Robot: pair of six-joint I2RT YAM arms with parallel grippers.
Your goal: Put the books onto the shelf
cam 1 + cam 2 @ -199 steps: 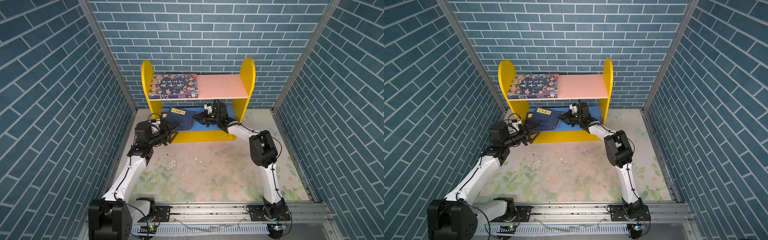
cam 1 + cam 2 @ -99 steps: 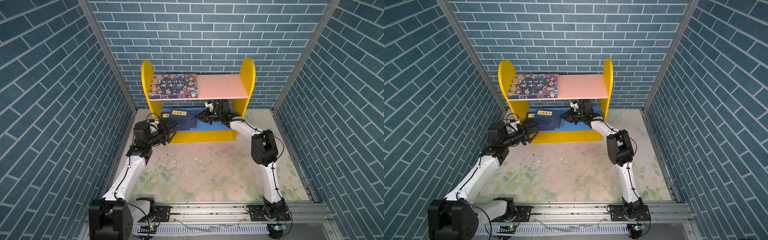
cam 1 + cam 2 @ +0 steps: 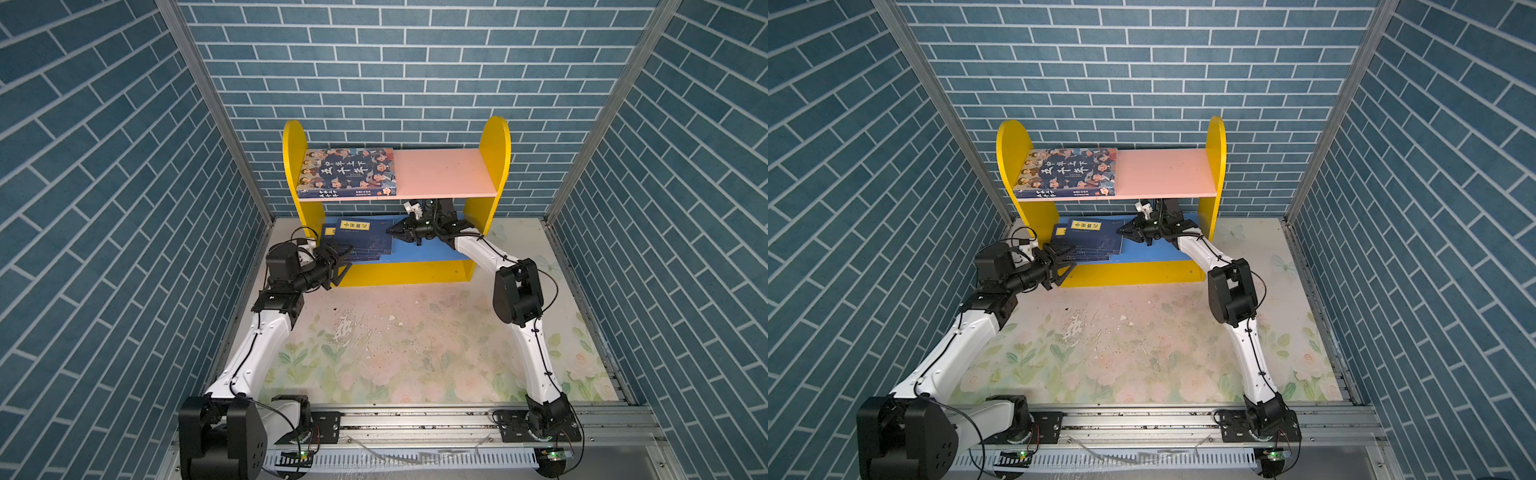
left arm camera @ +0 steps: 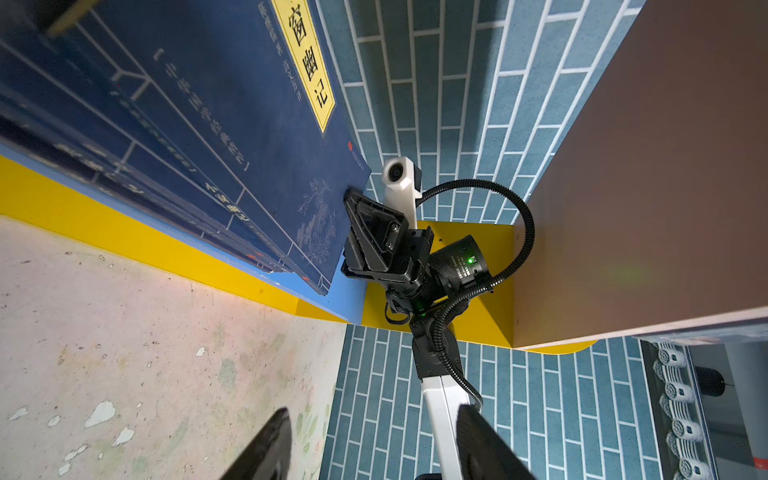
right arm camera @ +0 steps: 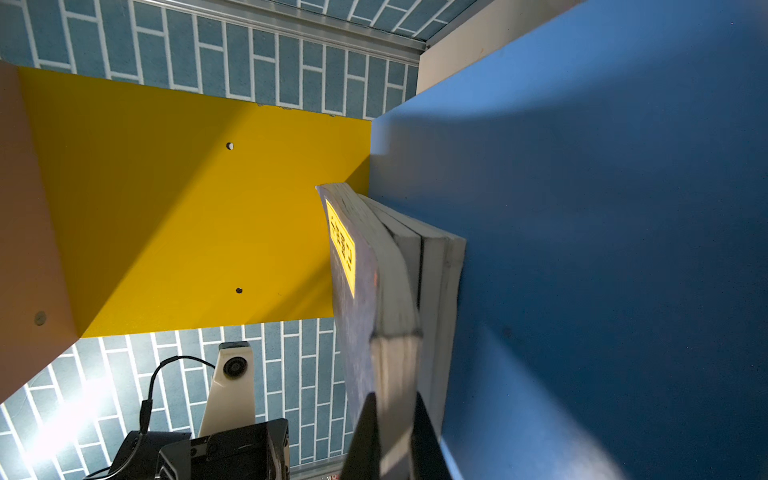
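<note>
The right gripper (image 3: 392, 232) is pinched shut on the right edge of the top book (image 3: 368, 237), which lies at its 9 o'clock in both top views. That book tops the thin books (image 3: 361, 255) stacked on the left half of the lower board (image 3: 428, 251) of the shelf (image 3: 493, 166). The left gripper (image 3: 341, 259) stands partly open and empty, with the bulk of the stack just at its 1 o'clock. The thick book (image 3: 347, 172) lies flat on the upper board (image 3: 442, 172), at 11 o'clock from the right gripper.
</note>
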